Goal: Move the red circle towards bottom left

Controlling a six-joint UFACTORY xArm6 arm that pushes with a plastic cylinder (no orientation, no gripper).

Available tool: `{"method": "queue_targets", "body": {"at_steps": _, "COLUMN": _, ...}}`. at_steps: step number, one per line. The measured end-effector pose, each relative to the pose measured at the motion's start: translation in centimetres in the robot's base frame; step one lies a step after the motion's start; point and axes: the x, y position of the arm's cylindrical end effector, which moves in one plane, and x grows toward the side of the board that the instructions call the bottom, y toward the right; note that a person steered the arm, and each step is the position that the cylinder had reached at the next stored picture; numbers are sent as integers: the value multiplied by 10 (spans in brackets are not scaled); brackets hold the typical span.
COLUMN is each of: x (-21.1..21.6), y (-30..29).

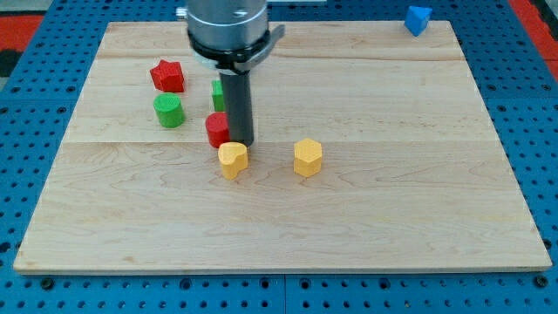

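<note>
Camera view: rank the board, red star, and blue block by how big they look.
1. Board, by far.
2. Red star.
3. Blue block, though it sits farther up the view, so that is unsure.

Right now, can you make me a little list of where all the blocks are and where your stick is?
my tip: right beside the red circle, on its right in the view
red circle: middle-left of the board, touching or nearly touching my tip
yellow heart: just below the red circle
yellow hexagon: right of the yellow heart
green cylinder: left of the red circle
red star: above the green cylinder
green block: partly hidden behind my rod, shape unclear
blue block: top right corner
</note>
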Motion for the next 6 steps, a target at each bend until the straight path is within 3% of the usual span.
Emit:
{"method": "queue_targets", "body": {"at_steps": 2, "x": -22, "y": 19}}
{"method": "queue_targets", "body": {"at_steps": 6, "x": -32, "y": -134}}
